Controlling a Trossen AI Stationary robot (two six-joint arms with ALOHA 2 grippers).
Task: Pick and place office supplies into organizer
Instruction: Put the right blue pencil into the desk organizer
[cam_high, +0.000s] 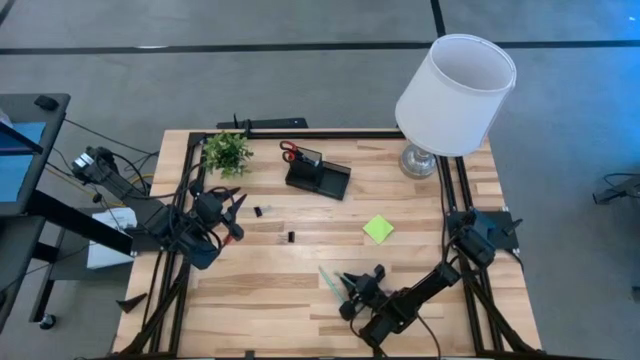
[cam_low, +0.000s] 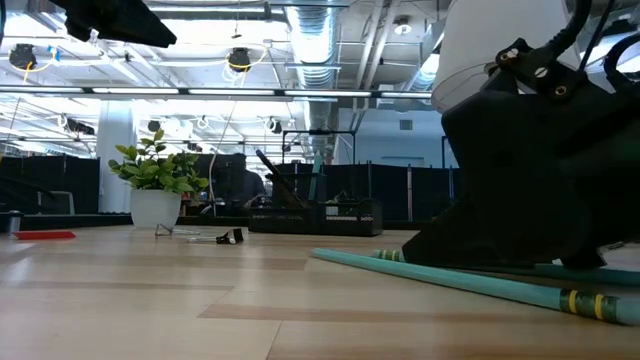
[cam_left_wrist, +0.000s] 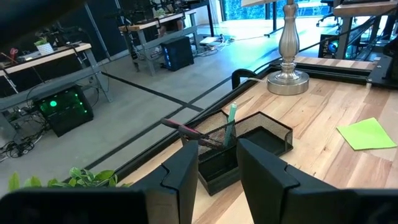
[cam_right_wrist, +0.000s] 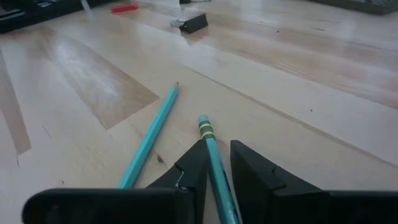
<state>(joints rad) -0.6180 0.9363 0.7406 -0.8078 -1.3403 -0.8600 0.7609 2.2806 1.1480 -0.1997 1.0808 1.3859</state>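
A thin teal pencil (cam_right_wrist: 214, 163) lies between the right gripper's parted fingers at the near table edge; the left gripper (cam_left_wrist: 219, 163) is held narrowly parted, empty.

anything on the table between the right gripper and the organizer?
High view: the sticky pad lies just right of the line from the right gripper to the organizer. The rest is bare wood, except for a second teal pencil just beside the gripper. The binder clip sits off to the left.
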